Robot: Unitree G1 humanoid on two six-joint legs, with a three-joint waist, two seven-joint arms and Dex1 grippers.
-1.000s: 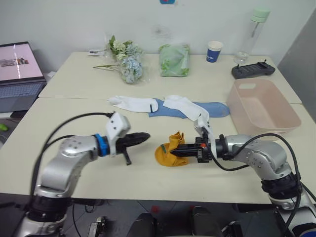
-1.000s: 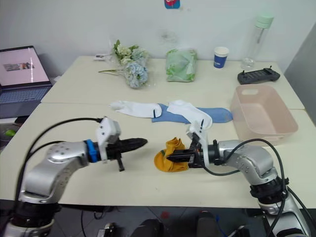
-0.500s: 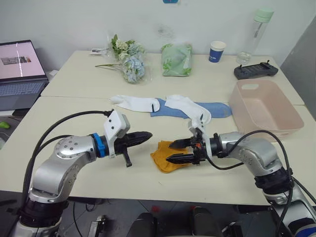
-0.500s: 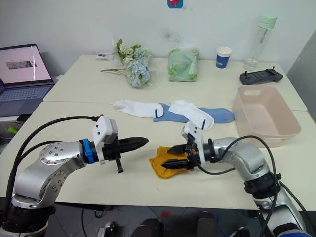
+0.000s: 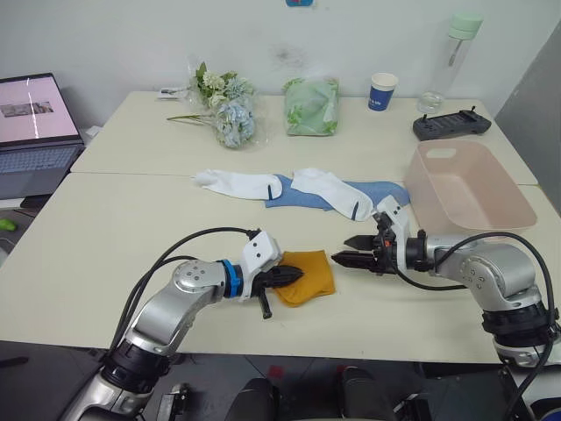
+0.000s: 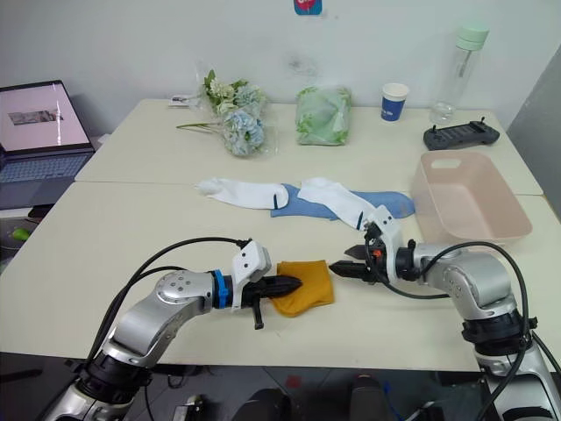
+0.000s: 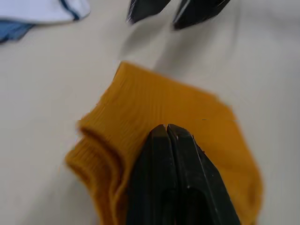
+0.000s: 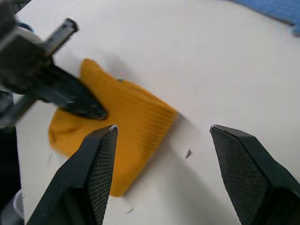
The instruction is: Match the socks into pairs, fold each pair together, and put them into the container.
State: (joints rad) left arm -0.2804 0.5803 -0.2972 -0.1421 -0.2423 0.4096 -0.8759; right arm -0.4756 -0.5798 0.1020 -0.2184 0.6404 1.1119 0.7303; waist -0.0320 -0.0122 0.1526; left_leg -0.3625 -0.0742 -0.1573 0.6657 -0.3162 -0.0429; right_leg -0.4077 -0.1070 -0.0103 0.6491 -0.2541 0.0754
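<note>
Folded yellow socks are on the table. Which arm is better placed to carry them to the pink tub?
Probably the right. The right gripper is open beside the yellow socks, and the tub is on that side. The left gripper is shut, pressing on the socks, farther from the tub.

Two cream tables [image 5: 131,219] vs white wall [image 5: 114,35], laptop [image 5: 31,118] left.

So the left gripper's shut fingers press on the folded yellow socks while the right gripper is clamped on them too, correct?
Not quite. The right gripper is open and clear of the folded yellow socks, as the right wrist view shows. The left gripper does press on them with shut fingers.
</note>
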